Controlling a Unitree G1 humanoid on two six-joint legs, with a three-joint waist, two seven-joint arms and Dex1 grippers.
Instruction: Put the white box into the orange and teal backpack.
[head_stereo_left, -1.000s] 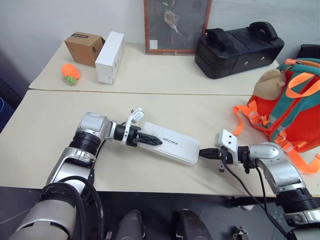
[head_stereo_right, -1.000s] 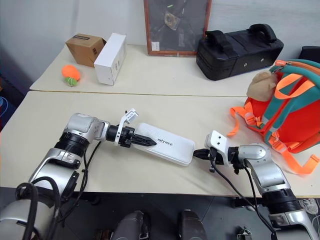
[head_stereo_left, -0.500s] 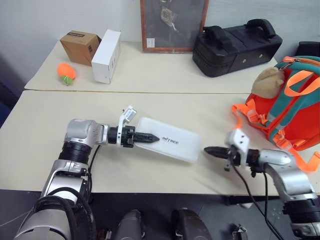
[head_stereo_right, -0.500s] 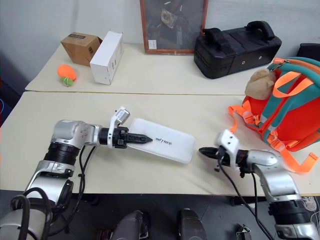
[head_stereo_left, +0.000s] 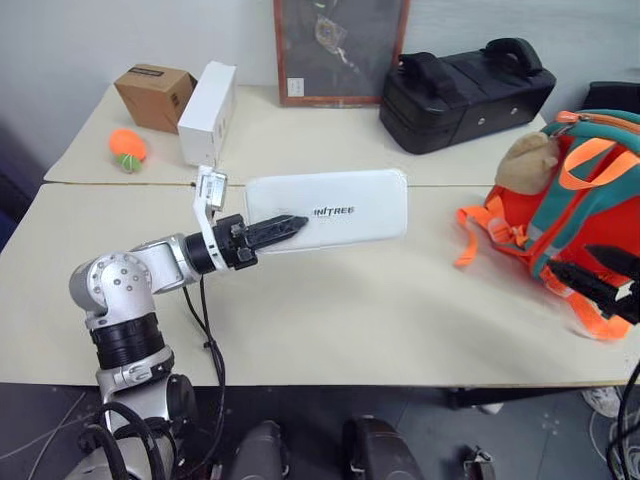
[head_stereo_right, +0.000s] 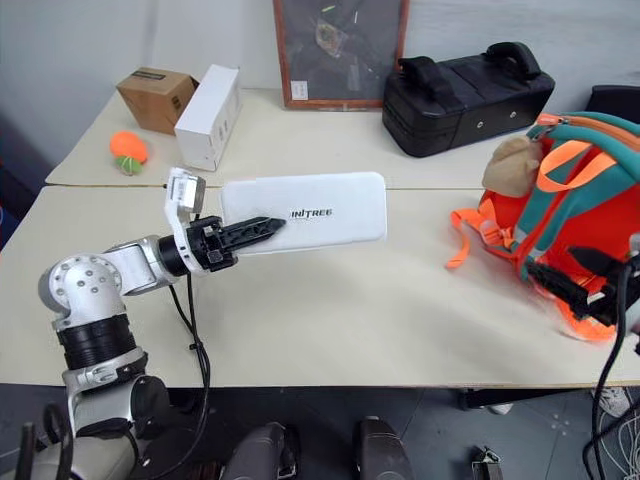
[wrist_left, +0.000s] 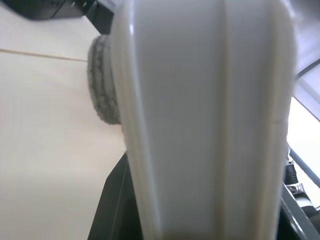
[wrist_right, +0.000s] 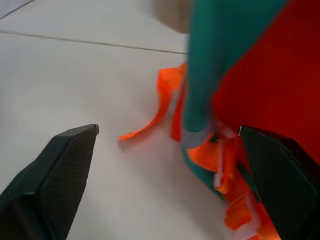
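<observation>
The left gripper has its jaws pinching one end of the white box, held above the counter. The right gripper, jaws spread, faces the orange and teal backpack. Carrying is underway; next, the backpack needs opening.

Two pale tabletops against a plain wall

A beige tabletop fills the middle of the frame, and a second one butts against its far edge, a thin seam running between them. Behind, at the top of the frame, stands a light grey wall, evenly lit, with a dark board in a reddish-brown frame leaning at upper centre. Below the near tabletop edge, at lower right, shows dim grey floor.
</observation>
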